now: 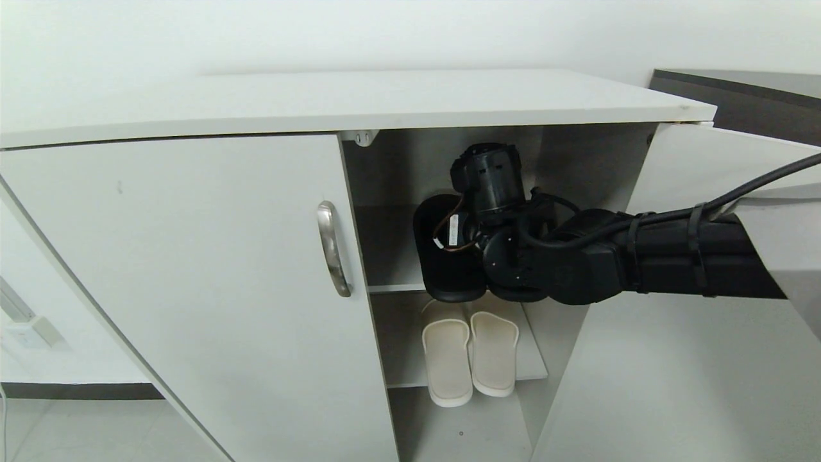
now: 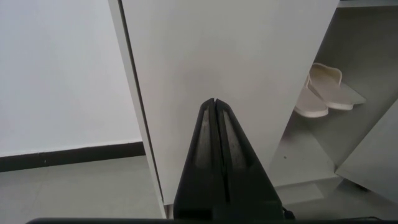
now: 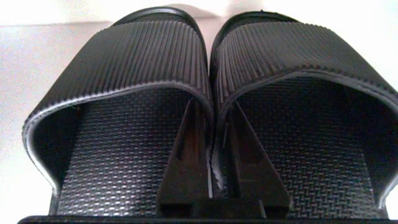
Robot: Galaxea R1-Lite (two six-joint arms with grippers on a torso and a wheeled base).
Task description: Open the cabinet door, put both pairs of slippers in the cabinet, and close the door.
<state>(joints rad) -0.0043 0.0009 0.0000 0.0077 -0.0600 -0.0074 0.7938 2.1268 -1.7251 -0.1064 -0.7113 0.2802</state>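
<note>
Right jaws clamped on inner edges of black ribbed rubber slippers (image 3: 205,93); left jaws together, empty. Risk: thin pinch slips, pair drops onto cream foam slippers (image 1: 469,359) at 6 o'clock.

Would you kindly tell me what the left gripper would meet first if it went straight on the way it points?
Most likely the closed cabinet door: the left gripper, fingers shut, points at its white face, beside the open compartment with the white slippers. Depth is unclear.

White cabinet (image 1: 385,102), right door (image 1: 705,167) swung open, lower inner shelf (image 1: 530,367), pair of cream slippers (image 1: 490,353) lying side by side on it, heels overhanging front edge
</note>
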